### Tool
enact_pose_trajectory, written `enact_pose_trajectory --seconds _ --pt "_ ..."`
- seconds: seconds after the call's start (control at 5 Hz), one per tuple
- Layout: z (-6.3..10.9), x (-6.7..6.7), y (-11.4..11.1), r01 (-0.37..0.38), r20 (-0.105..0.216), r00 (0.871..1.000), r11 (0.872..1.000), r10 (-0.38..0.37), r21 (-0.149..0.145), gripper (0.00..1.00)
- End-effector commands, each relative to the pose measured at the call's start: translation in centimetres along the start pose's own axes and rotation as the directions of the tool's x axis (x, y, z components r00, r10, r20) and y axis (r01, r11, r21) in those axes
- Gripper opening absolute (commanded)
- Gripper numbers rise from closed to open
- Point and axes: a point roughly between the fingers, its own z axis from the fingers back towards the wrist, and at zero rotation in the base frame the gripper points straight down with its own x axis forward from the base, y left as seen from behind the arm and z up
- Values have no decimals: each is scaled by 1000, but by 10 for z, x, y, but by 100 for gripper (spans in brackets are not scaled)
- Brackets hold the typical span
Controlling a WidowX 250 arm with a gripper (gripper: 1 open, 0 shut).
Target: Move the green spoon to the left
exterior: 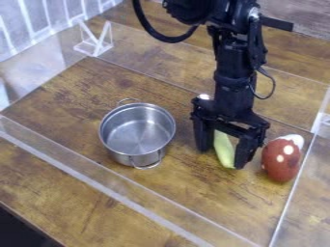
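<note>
The green spoon (227,148) lies on the wooden table right of the pot, its yellow-green handle showing between the fingers; its silver bowl is hidden behind the gripper. My gripper (227,145) points straight down over it, open, one black finger (203,138) on each side of the handle. I see no grip on the spoon. The black arm rises from it toward the top of the view.
A round steel pot (137,132) stands left of the gripper. A red-brown egg-shaped object (281,157) sits close on the right. Clear plastic walls (303,188) border the wooden table (77,96), and a clear stand (93,39) is at the back left.
</note>
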Motion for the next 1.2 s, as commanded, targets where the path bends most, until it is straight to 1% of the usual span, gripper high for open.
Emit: enact_pose_trajectory --seconds 0.0,0.2,0.6,1.0 --pt "22 9 8 -20 64 998 1000 20 -6 100" --pt "25 9 20 -62 68 996 998 63 -12 100" --pt "12 8 14 -50 70 996 999 51 -23 100" --pt "8 4 25 -124 74 989 992 127 -36 100"
